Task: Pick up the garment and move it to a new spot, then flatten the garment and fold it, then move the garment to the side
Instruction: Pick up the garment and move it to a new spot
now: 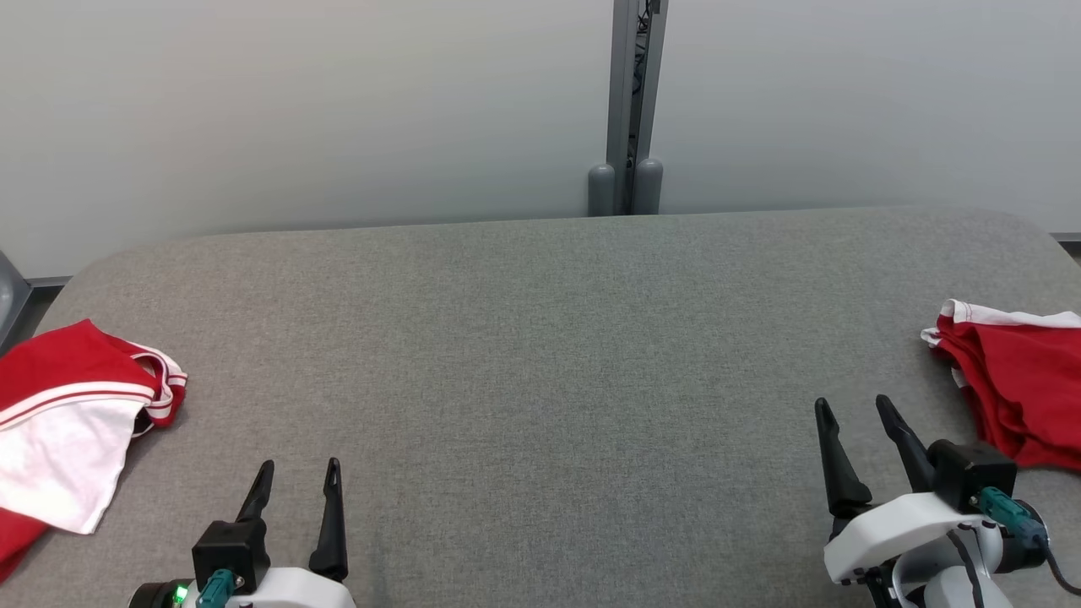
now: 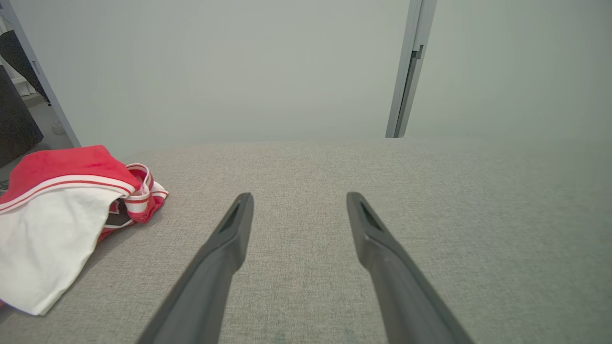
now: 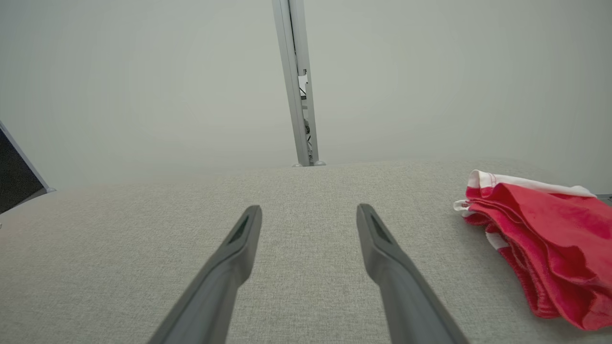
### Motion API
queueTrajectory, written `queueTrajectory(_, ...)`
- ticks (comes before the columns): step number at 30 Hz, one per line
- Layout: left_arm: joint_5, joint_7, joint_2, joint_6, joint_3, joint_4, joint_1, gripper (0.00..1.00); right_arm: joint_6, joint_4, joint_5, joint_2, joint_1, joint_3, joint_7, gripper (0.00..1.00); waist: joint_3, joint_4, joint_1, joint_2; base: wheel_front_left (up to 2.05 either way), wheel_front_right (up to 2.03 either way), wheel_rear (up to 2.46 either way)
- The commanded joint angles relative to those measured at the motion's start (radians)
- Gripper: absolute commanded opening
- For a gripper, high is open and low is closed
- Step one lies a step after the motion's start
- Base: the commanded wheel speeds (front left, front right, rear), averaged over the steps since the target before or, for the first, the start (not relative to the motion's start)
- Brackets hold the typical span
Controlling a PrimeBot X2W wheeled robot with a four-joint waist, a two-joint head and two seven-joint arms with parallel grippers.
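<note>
A crumpled red garment (image 1: 1022, 380) with white trim lies at the table's right edge, also seen in the right wrist view as a red heap (image 3: 545, 239). My right gripper (image 1: 853, 408) stands open just left of it, apart from it, nothing between its fingers (image 3: 239, 239). A second red and white garment (image 1: 67, 414) lies bunched at the left edge, showing a white panel and striped collar (image 2: 138, 191). My left gripper (image 1: 300, 470) is open near the front edge, to the right of that garment, with its fingers (image 2: 234, 224) empty.
The grey fabric table (image 1: 540, 338) stretches between the two garments. A pale wall stands behind it with a grey metal post (image 1: 629, 110) at the middle. The table's rounded corners are at the far left and far right.
</note>
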Motion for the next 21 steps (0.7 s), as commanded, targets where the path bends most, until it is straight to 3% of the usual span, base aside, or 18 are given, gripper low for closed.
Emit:
queueTrajectory(1, 0.004, 0.0, 0.004, -0.001, 0.006, 0.002, 0.009, 1.0, 0.0, -0.006, 0.008, -0.005, 0.013, 0.003, -0.005, 1.0, -0.001, 0.001, 0.0, 0.0, 0.0, 0.0, 0.0)
queueTrajectory(11, -0.007, 0.0, 0.004, 0.008, -0.002, 0.013, 0.005, 1.0, 0.0, 0.002, -0.008, -0.005, 0.02, 0.01, -0.005, 1.0, 0.01, 0.033, 0.0, 0.0, 0.0, 0.0, 0.0)
queueTrajectory(21, -0.005, 0.0, 0.003, 0.016, 0.021, 0.023, -0.001, 1.0, 0.0, 0.006, 0.004, -0.005, 0.025, 0.036, -0.005, 1.0, 0.027, 0.167, 0.0, 0.0, 0.0, 0.0, 0.0)
